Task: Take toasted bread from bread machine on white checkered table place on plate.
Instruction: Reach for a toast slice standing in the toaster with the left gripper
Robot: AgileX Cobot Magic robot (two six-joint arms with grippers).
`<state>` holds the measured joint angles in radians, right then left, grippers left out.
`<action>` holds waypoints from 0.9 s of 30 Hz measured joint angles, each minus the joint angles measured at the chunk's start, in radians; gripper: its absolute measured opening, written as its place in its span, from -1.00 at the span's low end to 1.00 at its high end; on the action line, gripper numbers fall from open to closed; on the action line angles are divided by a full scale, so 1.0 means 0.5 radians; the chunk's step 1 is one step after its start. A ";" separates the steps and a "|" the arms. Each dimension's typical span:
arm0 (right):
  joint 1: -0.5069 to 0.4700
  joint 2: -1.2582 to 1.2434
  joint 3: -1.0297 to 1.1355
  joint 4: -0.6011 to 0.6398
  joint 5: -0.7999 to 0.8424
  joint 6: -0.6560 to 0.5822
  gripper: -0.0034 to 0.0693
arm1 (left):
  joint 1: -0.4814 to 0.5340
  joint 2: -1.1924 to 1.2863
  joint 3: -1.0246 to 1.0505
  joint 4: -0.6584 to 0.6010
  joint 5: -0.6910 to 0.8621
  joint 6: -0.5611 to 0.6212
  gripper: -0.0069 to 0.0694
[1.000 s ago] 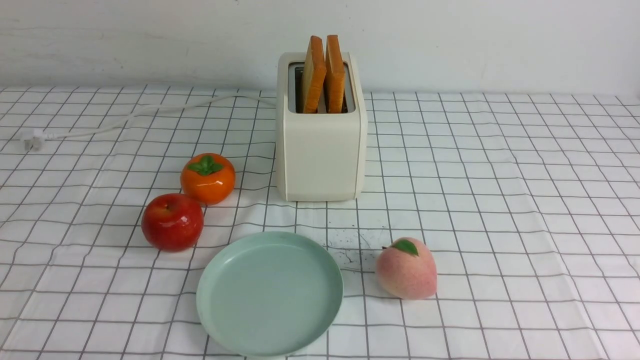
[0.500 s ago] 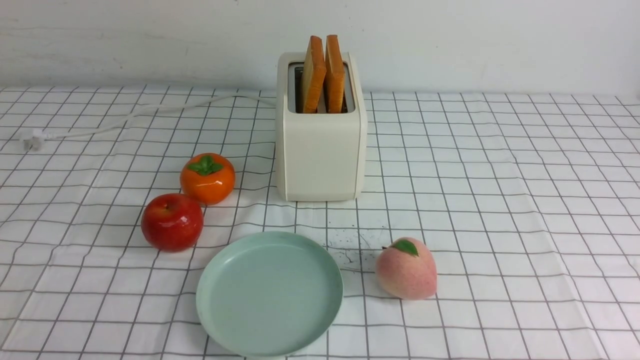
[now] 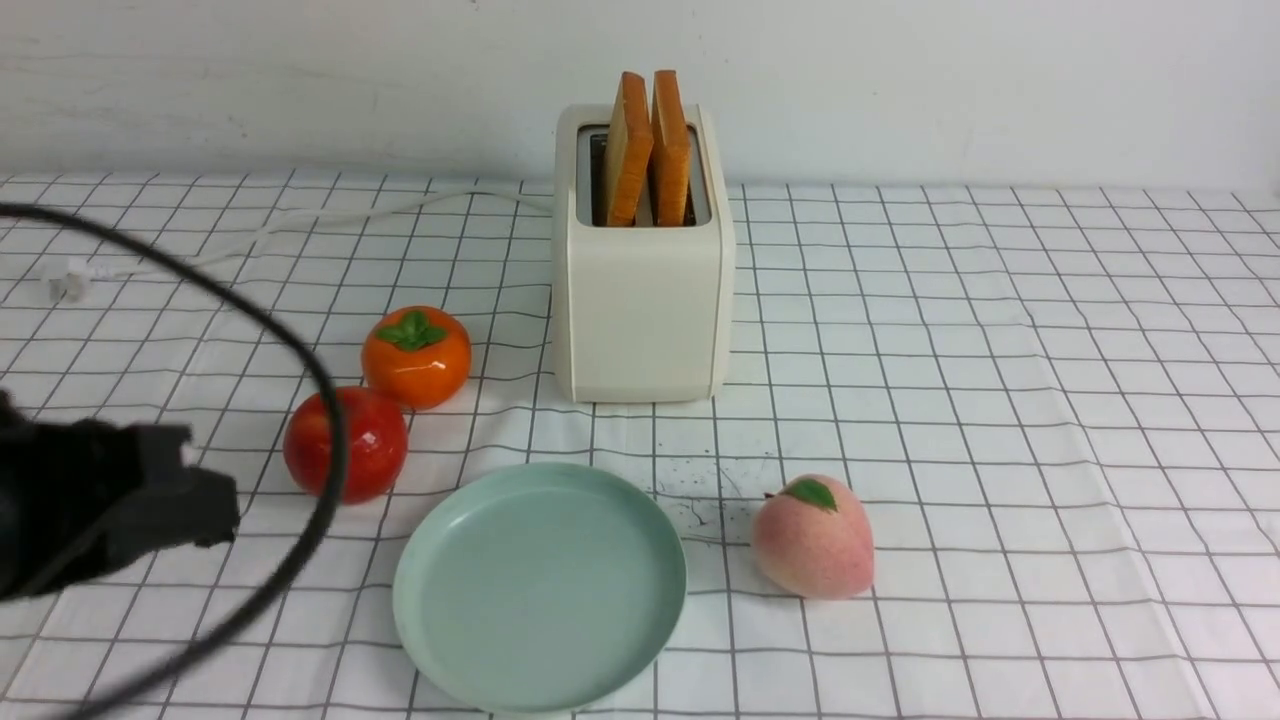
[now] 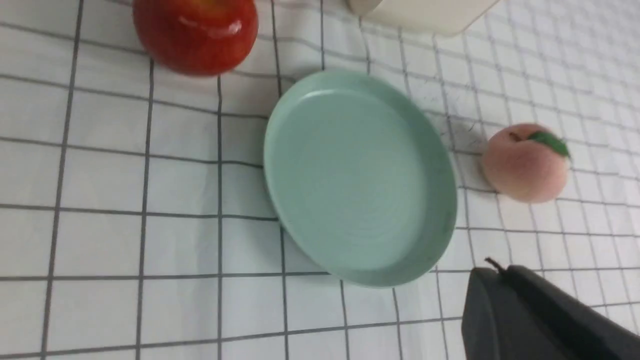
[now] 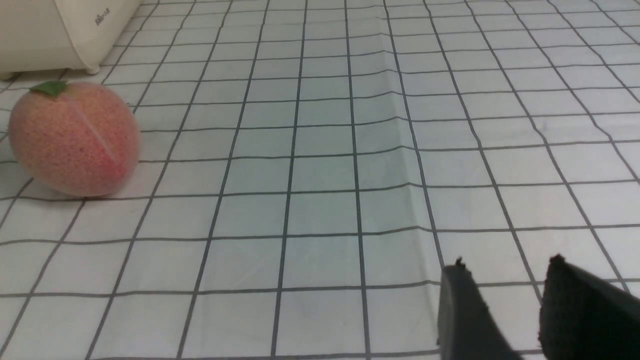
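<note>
Your left claw (image 4: 495, 272) has just swung in and closed empty; plate (image 4: 360, 175) just ahead, toast (image 3: 648, 140) well beyond, untouched; the right claw (image 5: 506, 265) sits part-open, holding nothing.

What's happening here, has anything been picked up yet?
Nothing is held yet. Both slices of toasted bread stand in the bread machine at the back of the white checkered table, and the plate in front of it has nothing on it. The left gripper, at the table's left side, is shut on nothing. The right gripper is open above the table, with nothing between its jaws.
</note>
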<state>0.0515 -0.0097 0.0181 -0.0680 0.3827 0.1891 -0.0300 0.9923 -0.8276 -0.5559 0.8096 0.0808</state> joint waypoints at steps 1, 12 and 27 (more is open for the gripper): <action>0.000 0.000 0.000 0.000 0.000 0.000 -0.25 | -0.033 0.095 -0.082 0.012 0.005 0.003 -0.85; 0.000 0.000 0.000 0.000 0.000 0.000 -0.25 | -0.876 1.020 -1.088 0.938 -0.243 -0.586 -0.85; 0.000 0.000 0.000 0.000 0.000 0.000 -0.25 | -0.883 1.866 -2.077 1.213 -0.369 -0.760 0.05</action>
<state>0.0515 -0.0097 0.0181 -0.0680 0.3827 0.1891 -0.4716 1.9254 -1.8664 0.0504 0.6252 -0.2992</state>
